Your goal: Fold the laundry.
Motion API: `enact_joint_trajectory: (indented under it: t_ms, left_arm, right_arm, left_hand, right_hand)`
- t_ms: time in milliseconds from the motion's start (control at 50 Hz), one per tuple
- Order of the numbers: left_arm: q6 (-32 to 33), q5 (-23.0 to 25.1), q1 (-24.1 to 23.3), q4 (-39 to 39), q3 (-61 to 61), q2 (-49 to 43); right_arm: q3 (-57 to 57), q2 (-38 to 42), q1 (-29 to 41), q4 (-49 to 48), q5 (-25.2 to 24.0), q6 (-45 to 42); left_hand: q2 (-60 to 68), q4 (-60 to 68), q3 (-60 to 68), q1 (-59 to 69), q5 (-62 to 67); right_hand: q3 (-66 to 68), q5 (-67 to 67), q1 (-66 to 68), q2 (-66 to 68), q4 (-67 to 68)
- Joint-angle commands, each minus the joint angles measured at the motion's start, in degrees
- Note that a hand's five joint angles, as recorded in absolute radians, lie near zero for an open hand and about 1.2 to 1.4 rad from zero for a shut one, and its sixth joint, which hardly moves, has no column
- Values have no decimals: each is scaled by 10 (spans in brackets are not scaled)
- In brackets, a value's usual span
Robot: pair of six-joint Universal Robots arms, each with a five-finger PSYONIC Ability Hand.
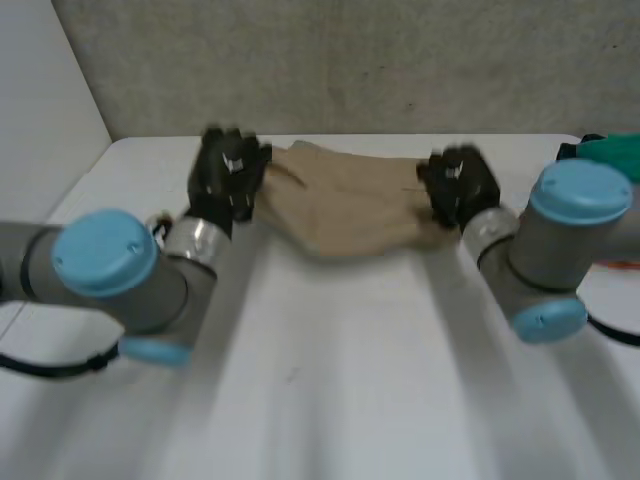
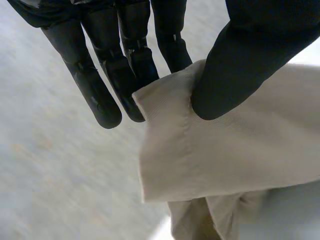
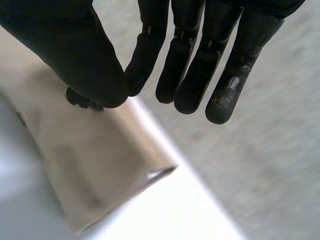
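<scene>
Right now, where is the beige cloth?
In the head view the beige cloth is at the far middle of the white table, held between the left hand at its left end and the right hand at its right.

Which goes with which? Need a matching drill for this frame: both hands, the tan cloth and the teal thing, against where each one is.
1. left hand
2. right hand
3. tan cloth
4. teal thing

A. at the far right edge of the table
B. stretched between the two hands
C. pinching the cloth's left corner
D. at the cloth's right edge

Pairs: 1-C, 2-D, 3-B, 4-A
</scene>
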Motion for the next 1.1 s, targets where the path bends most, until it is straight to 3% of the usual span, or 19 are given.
enact_joint_trajectory:
  t_ms: [20, 180, 280, 300, 320, 340, 420, 600, 860, 1060, 1080, 1100]
  left_arm:
    - [8, -21, -10, -111, -75, 23]
    - [16, -71, -19, -257, -112, 95]
    - [9, -77, -21, -283, -126, 133]
    - [9, -77, -22, -283, -129, 137]
    - [9, -77, -24, -283, -128, 146]
    - [8, -77, -26, -283, -126, 150]
    - [6, -77, -40, -280, -110, 172]
    - [-38, -78, -51, -280, -35, 184]
    - [-91, -80, -53, -283, 95, 154]
    - [-119, -81, -53, -283, 125, 152]
    - [-120, -81, -52, -283, 125, 152]
    - [-120, -81, -52, -283, 125, 152]
  right_arm:
    - [32, -6, -5, 67, -1, -9]
    - [79, -67, -6, 177, -3, -28]
    - [111, -98, -8, 212, 0, -43]
    - [118, -105, -9, 210, -3, -40]
    - [135, -119, -12, 201, -6, -36]
    - [143, -124, -12, 192, -6, -33]
    - [177, -136, -9, 122, -5, 0]
    - [207, -136, -11, 96, -10, 129]
    - [120, -11, 9, 55, 12, 240]
    - [16, 69, 11, 24, 76, 262]
    - [13, 73, 11, 20, 76, 261]
    - [8, 77, 11, 10, 76, 260]
  left_hand:
    - [110, 111, 111, 151, 142]
    - [110, 111, 111, 151, 142]
    - [110, 111, 111, 151, 142]
    - [110, 111, 111, 151, 142]
    - [110, 111, 111, 151, 142]
    - [110, 111, 111, 151, 142]
    - [110, 111, 111, 151, 142]
    - [110, 111, 111, 151, 142]
    - [110, 111, 111, 151, 142]
    - [110, 111, 111, 151, 142]
    - [110, 111, 111, 151, 142]
    - [110, 111, 111, 151, 142]
  right_hand:
    - [121, 130, 224, 122, 117]
    - [121, 130, 224, 122, 117]
    - [121, 130, 224, 122, 117]
    - [27, 35, 130, 28, 23]
    - [-321, -312, -218, -319, -325]
    - [-461, -452, -358, -459, -465]
    - [-579, -570, -476, -578, -583]
    - [-579, -570, -476, -578, -583]
    - [-572, -563, -469, -570, -576]
    - [-289, -280, -186, -288, -293]
    - [-244, -235, -141, -242, -248]
    - [-90, -82, 13, -89, -94]
